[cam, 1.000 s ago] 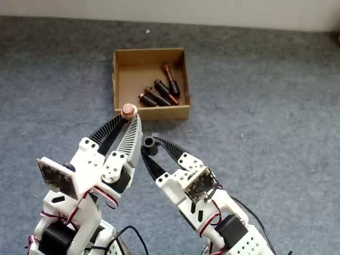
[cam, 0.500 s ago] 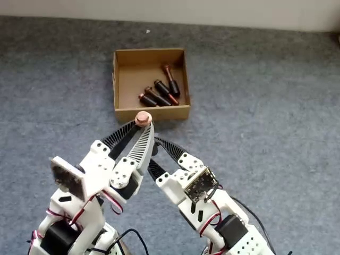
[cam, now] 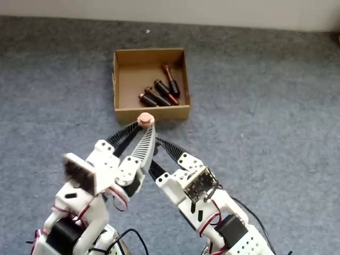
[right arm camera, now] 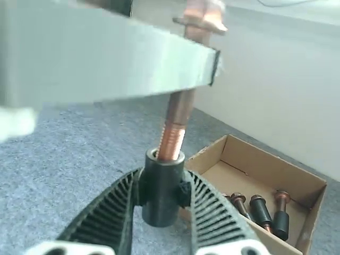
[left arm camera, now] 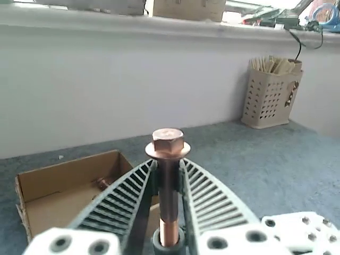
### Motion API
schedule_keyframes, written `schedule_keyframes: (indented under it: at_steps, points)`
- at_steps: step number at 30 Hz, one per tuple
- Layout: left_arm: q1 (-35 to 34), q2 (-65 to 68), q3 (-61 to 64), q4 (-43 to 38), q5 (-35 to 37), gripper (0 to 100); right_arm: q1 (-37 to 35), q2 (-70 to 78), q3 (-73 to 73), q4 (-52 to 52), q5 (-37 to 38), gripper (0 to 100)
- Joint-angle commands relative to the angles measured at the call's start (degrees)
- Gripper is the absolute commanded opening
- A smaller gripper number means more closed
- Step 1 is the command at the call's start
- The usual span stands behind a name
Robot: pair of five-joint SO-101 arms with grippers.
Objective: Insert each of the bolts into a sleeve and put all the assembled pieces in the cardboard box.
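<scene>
Bolt (left arm camera: 168, 144) is pinched upright in the left gripper (left arm camera: 169, 169) | threaded tip is seated in the mouth of the black sleeve (right arm camera: 161, 187), clamped directly below by the right gripper (right arm camera: 161, 180) | cardboard box (cam: 151, 112), with assembled pieces (cam: 159, 91) inside, is seen just beyond both fingertips.

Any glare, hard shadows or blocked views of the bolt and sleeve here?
High view: soft even light, no glare. Left wrist view: bright daylight above the wall, bolt evenly lit. Right wrist view: the left gripper crosses close in front, but the bolt tip in the sleeve shows plainly.
</scene>
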Motion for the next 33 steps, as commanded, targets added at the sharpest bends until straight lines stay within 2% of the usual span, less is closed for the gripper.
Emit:
schedule_keyframes:
  at_steps: [1, 7, 12, 18, 25, 28, 33]
  points:
    - [0.8, -0.4, 1.5, -0.3, -1.1, 1, -0.4, -1.1, 5.8, -0.1, 0.4, 0.5]
    - [0.8, -0.5, 2.3, 0.0, -1.1, 1, 0.0, -1.1, 5.8, -0.1, 0.4, 0.5]
    - [0.8, -0.5, 2.2, 2.6, -0.9, 1, 3.7, -1.1, 5.7, -0.4, 0.2, 0.5]
    - [0.8, -0.5, 2.0, 6.1, -0.8, 12, 4.5, -1.1, 5.7, -0.4, 0.1, 0.5]
    - [0.7, -0.5, 1.8, 6.1, -2.5, 13, 4.6, -1.1, 6.2, -0.4, 0.1, 0.5]
    - [-2.5, -0.5, -0.4, 6.1, -7.9, 13, 4.6, -1.1, 6.2, -0.4, 0.1, 0.5]
    - [-8.8, -0.5, -2.1, 6.8, -8.8, 13, 5.1, -1.1, 6.2, -0.4, 0.1, 0.5]
